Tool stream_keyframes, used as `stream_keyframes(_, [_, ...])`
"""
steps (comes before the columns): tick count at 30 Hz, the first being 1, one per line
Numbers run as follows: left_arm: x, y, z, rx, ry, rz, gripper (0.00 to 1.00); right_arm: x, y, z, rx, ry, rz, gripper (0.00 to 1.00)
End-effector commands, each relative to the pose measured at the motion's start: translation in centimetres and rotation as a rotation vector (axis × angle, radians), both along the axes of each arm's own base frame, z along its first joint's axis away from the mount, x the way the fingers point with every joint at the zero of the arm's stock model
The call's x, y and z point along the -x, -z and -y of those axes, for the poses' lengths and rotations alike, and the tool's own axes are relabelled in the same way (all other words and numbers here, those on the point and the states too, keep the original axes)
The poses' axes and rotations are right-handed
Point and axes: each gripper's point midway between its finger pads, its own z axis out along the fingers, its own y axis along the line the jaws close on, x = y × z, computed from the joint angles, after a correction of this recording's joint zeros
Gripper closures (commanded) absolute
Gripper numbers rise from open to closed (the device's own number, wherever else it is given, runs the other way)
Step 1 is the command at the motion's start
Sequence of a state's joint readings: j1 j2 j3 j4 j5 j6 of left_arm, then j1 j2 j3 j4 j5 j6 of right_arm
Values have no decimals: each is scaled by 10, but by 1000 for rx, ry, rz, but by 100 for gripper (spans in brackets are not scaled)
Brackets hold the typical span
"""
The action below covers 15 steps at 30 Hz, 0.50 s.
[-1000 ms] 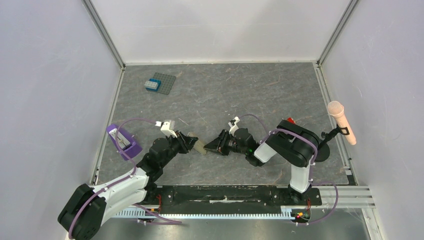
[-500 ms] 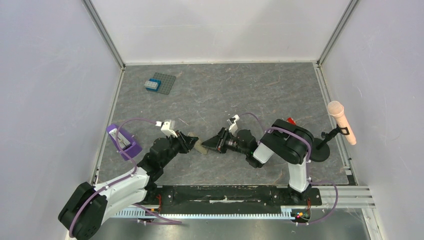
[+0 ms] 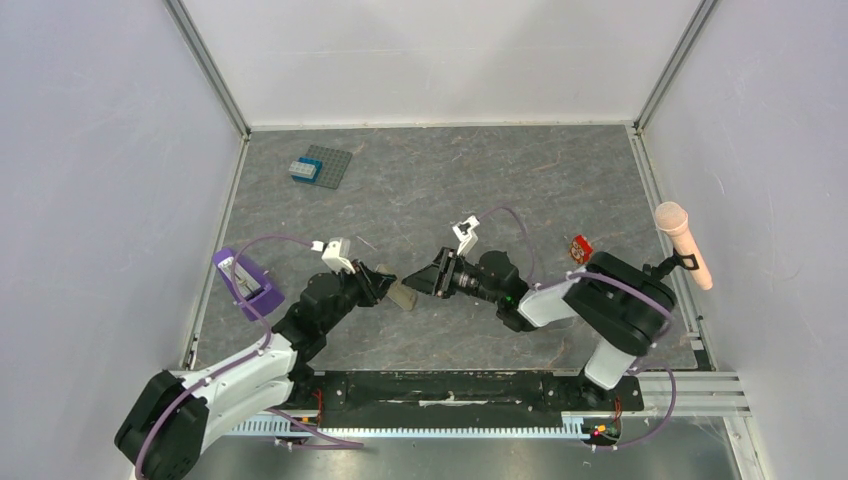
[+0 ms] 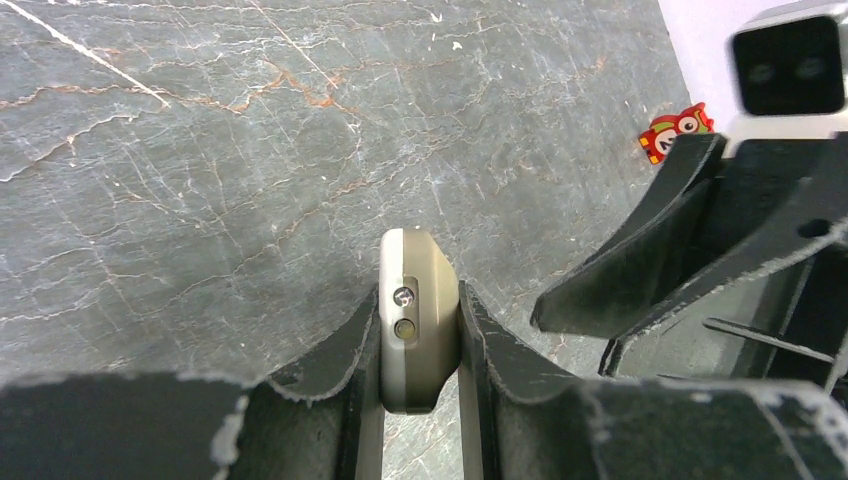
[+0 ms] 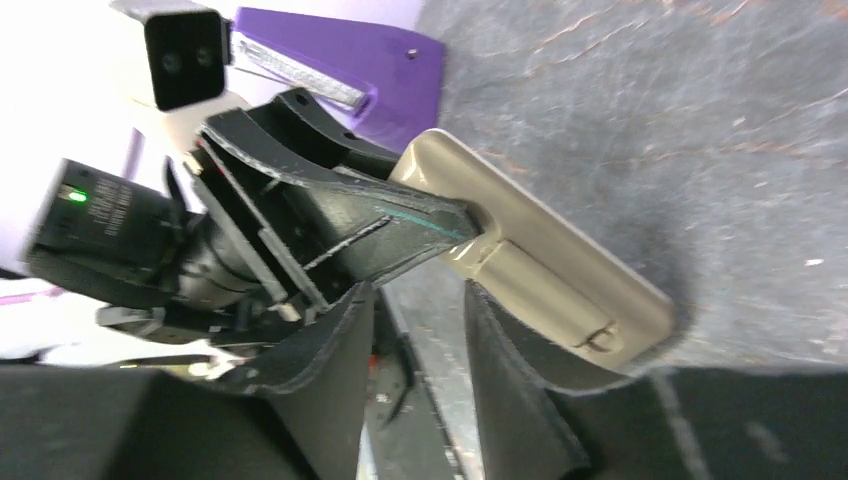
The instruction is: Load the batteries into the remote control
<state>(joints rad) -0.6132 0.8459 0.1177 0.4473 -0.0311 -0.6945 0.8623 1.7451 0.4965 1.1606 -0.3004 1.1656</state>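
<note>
**Remote control clamped by the left gripper, right gripper spread beside it**

At the far left of the table point(image 3: 560, 190), a purple holder point(image 3: 246, 284) is seen beside the left arm, with a pale strip lying in it. Further back, a grey studded plate point(image 3: 328, 166) is placed near the rear wall, and a blue brick point(image 3: 303, 170) is set on its left edge.

Towards the middle, the left gripper point(image 3: 385, 288) is closed tightly on the remote control point(image 3: 402, 295). In the left wrist view the remote control is gripped edge-on, both fingers point(image 4: 345, 365) are pressed flat against its sides, and its rounded end, with two small round parts on it, is left sticking out past the fingertips. In the right wrist view its tan back is turned towards the camera, and a raised rounded ridge with a small catch can be made out along it.

Just to the right, the right gripper point(image 3: 414, 286) is pointed at the free end of the remote control. Its jaws are held apart and nothing is gripped between them; one finger point(image 5: 510, 400) is seen just below the remote control's edge, though contact cannot be judged.

Further right, a small red-and-white object point(image 3: 579, 248) is lying on the table, and a pink microphone point(image 3: 683, 243) on a black stand is placed at the right edge.
</note>
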Motion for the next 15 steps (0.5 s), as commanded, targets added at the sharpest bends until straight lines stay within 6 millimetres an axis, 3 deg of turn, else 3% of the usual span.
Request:
stream_keyframes(1, [2,10,-8,-93,-19,-72,98,-20,16,11,329,59,307,55])
stream_keyframes(7, [1,4,-7,-135,-15,-122,98,-34,13,8,625,38,606,49])
stream_keyframes(15, [-4,-2,-2,-156,-1,-128,98,-40,16,-3,729,32,656,50])
